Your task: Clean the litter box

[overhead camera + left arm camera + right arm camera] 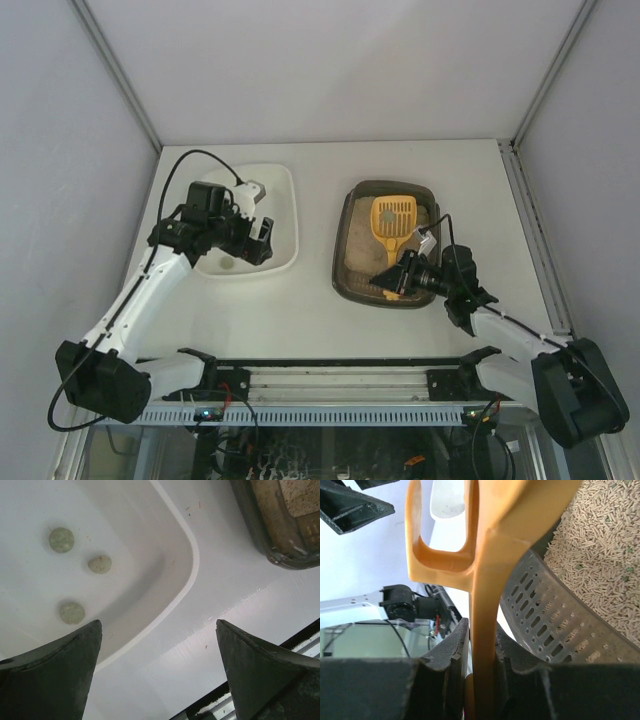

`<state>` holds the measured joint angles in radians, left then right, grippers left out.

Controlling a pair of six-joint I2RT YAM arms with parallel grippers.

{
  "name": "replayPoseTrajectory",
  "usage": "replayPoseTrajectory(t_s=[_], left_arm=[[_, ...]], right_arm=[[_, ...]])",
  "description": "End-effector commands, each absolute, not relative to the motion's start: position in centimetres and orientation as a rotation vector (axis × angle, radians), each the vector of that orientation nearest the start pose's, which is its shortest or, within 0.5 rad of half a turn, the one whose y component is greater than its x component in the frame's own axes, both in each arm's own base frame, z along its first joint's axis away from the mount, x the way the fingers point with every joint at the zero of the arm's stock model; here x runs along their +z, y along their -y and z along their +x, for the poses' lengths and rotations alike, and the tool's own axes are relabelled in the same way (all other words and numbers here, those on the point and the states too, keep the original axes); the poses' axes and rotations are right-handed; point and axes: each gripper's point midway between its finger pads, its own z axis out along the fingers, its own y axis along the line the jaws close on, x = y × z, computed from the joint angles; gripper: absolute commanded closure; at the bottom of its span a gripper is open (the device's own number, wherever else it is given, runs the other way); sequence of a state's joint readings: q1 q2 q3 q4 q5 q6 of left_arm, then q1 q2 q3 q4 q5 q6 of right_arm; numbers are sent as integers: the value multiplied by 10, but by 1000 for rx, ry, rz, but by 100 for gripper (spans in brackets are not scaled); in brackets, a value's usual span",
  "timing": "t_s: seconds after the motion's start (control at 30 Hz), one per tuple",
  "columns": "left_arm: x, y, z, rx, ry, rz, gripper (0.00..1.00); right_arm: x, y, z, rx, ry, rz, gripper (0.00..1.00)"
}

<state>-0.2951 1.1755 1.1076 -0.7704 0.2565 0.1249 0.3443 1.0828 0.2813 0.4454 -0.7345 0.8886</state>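
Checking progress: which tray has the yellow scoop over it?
The dark litter box on the right, filled with pale litter; the white tray on the left holds small lumps.

A flat white matte table is boxed in by plain pale grey wall panels at its far, left and right edges. Slim grey metal corner struts rise from its far corners. A black-and-silver metal rail runs along its near edge. The light is soft and even.
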Motion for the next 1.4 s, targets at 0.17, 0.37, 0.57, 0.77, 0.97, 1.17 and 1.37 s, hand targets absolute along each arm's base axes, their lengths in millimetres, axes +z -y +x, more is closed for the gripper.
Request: replayPoseTrajectory(t_s=[0.17,0.37,0.57,0.77,0.97,1.17,1.37], left_arm=[[169,105,260,-358,-2397,586,0],[166,104,253,-364,-2415,589,0],[162,101,249,-350,-2433,583,0],[162,95,244,-325,-2456,584,0],[161,91,241,-318,-2462,573,0],[157,82,235,-298,-2500,569,0],[166,79,231,-352,-2478,548,3]], right_arm=[[109,-210,214,1230,-2223,-60,100],[115,-215,208,1272,-2233,-28,100],[125,-204,211,1451,-2152,139,100],[146,-209,207,1677,-2064,222,100],[151,-230,200,1680,-2132,121,100],[150,-239,195,1677,-2164,91,100],[162,-227,214,1765,-2065,265,100]])
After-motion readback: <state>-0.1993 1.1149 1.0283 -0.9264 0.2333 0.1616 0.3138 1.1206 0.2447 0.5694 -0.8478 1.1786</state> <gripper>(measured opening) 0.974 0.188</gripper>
